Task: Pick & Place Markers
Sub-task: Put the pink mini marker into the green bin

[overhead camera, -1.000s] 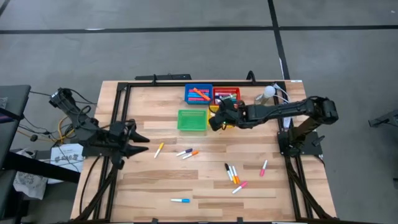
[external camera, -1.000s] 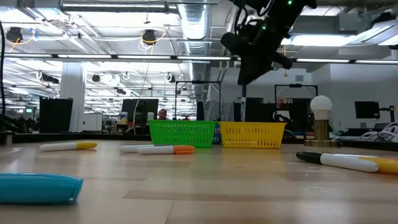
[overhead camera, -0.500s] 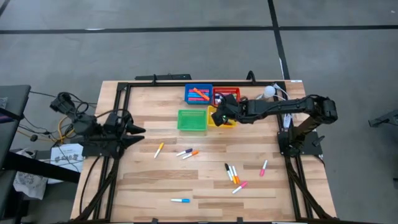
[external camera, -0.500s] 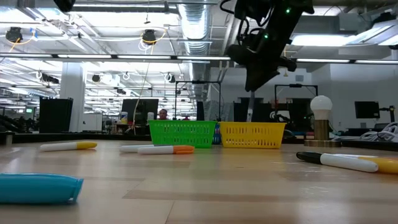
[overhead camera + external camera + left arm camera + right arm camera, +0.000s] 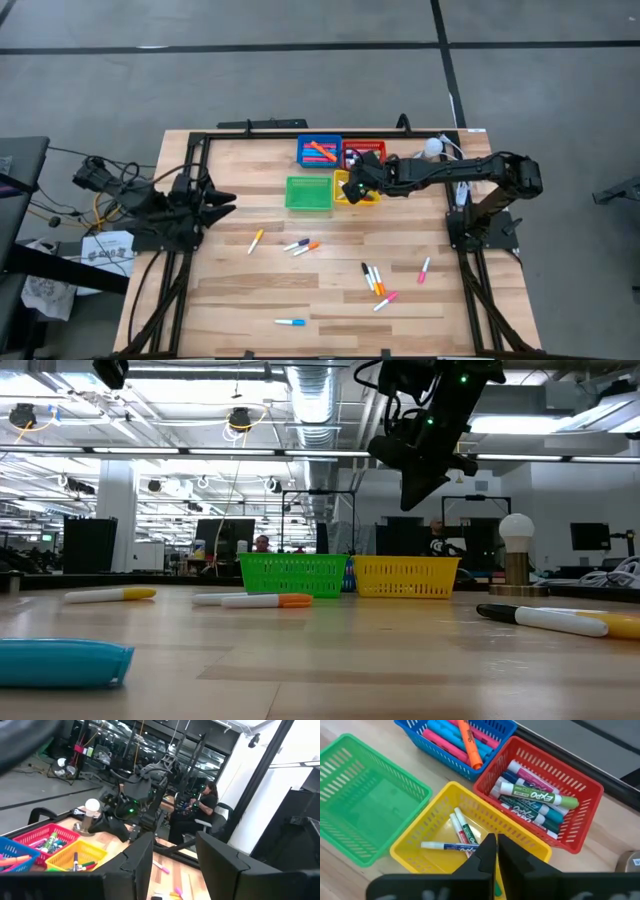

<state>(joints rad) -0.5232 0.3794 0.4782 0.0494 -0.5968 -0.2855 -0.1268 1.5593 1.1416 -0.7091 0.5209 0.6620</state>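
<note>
Wooden surface strewn with markers
"EXPO" is read in the red tray; right hand, now closed and empty, is held over the yellow tray; left hand is parted.

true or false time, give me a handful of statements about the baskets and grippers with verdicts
1. The green basket is empty. True.
2. The right gripper hangs above the blue basket. False: it is above the yellow basket.
3. The right gripper's fingers are wide open. False: they are shut, with nothing seen between them.
4. The red basket holds thick markers. True.
5. The left gripper is over the baskets. False: it waits near the table's left edge.
</note>
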